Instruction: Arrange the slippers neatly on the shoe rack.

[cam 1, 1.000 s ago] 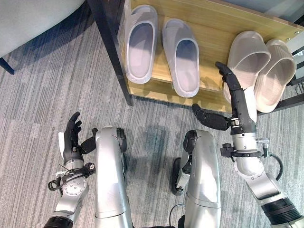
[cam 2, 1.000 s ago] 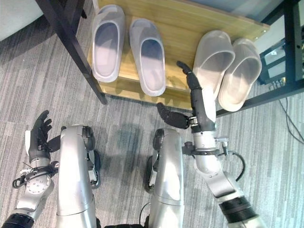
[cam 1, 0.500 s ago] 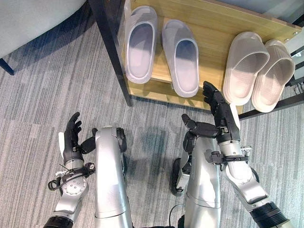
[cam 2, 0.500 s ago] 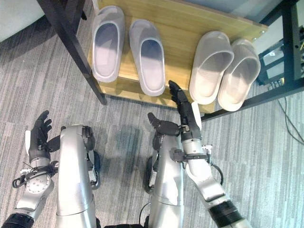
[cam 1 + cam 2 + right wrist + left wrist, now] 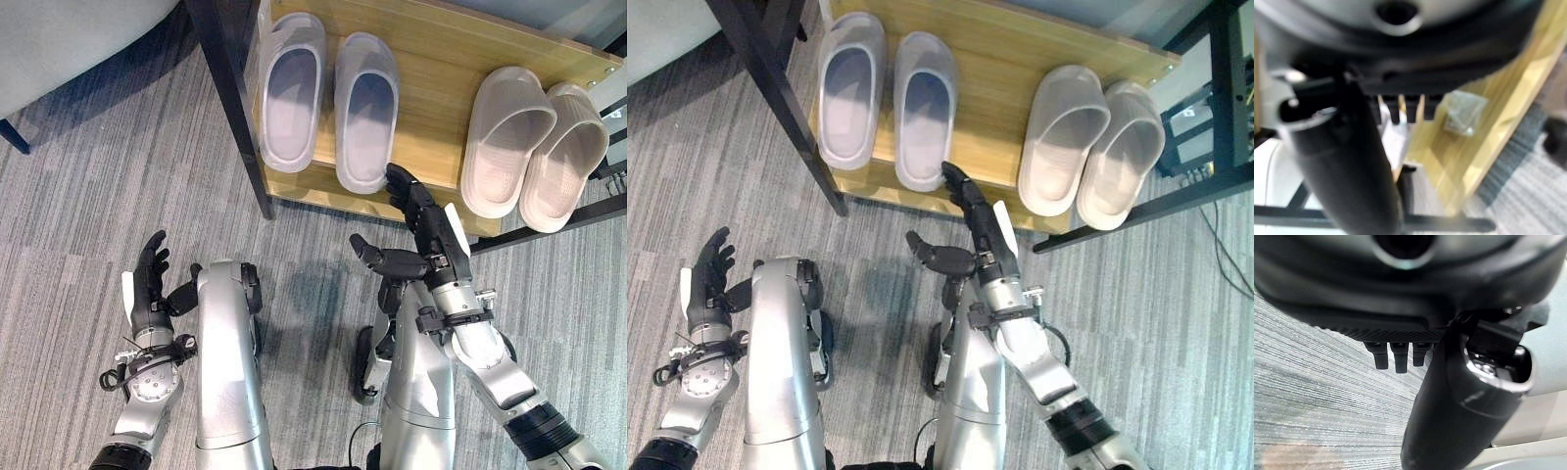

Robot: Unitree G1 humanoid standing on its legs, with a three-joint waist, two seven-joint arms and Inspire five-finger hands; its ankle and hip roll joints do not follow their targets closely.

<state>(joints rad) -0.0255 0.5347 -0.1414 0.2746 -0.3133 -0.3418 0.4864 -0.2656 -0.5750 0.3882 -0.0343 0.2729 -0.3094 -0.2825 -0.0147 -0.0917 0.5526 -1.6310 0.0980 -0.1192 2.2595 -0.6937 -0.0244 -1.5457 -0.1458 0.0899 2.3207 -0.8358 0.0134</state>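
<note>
The right hand (image 5: 423, 227) is reaching toward 12 o'clock with fingers straight and thumb spread, while the left hand (image 5: 149, 291) is idling open at 8 o'clock.

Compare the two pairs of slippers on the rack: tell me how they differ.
The lavender pair lies at the rack's left; the beige pair lies at its right. The lavender slippers lie nearly parallel with a narrow gap between them; the beige ones press together, angled. The right robot hand, open, touches the heel of a lavender slipper; nothing touches the beige pair. Both rest on the wooden shelf, heels toward the robot.

Two slipper pairs (image 5: 362, 108) on shoe rack (image 5: 441, 44)
</note>
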